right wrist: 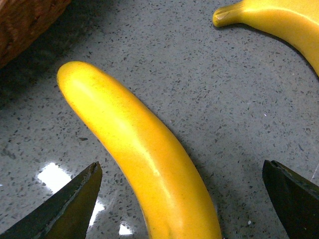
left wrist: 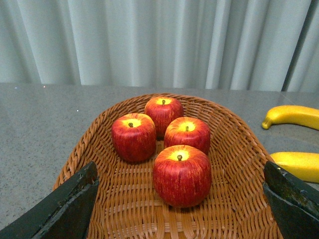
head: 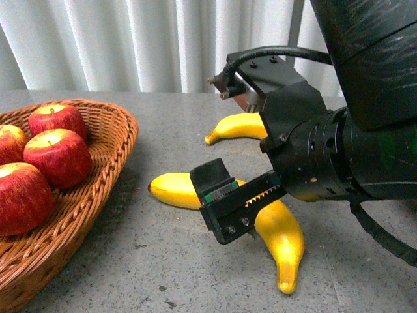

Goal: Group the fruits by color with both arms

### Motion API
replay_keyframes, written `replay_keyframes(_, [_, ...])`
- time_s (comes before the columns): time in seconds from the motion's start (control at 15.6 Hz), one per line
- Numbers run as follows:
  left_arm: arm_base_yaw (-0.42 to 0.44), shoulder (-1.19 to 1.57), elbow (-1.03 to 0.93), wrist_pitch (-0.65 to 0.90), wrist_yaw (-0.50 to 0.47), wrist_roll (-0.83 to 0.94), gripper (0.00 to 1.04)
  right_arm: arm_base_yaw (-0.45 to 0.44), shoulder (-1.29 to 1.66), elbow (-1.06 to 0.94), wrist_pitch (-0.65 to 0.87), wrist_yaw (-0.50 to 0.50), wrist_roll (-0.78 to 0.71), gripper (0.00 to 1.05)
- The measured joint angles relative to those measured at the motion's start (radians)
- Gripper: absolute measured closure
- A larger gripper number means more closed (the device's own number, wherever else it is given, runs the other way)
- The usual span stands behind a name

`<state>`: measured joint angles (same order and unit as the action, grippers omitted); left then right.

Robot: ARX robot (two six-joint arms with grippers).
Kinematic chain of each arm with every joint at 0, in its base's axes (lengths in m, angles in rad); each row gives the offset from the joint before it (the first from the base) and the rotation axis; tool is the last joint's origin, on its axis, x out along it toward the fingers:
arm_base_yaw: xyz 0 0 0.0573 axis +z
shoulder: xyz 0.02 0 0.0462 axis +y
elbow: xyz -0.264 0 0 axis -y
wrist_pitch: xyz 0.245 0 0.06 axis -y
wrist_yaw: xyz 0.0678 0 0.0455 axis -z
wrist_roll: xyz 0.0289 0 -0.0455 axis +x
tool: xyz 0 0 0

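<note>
Four apples (left wrist: pixel 182 174) sitting basketed | I'm straddling near banana (right wrist: pixel 134 144), right gripper (right wrist: pixel 182 199) spread for grasp | left gripper (left wrist: pixel 179 201) hovering released

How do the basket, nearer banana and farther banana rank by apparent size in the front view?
1. basket
2. nearer banana
3. farther banana, partly hidden and more distant, so both bananas may really match.
</note>
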<state>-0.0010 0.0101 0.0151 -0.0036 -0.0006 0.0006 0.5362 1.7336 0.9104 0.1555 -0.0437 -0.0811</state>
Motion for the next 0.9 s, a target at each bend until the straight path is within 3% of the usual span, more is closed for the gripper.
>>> replay_keyframes(0.38, [0.0,0.0,0.0,0.0,0.0,0.0,0.07,0.008,0.08,0.013,-0.021,0.035,-0.068,0.06])
replay_keyframes(0.7, [0.0,0.0,0.0,0.0,0.0,0.0,0.07,0.006,0.08,0.013,-0.001,0.036,-0.075,0.6])
replay_keyframes(0.77, [0.0,0.0,0.0,0.0,0.0,0.0,0.07,0.002,0.08,0.013,0.002,0.034,-0.075,0.65])
replay_keyframes(0.9, [0.0,0.0,0.0,0.0,0.0,0.0,0.07,-0.021,0.073,0.013,0.003,0.008,-0.062,0.66])
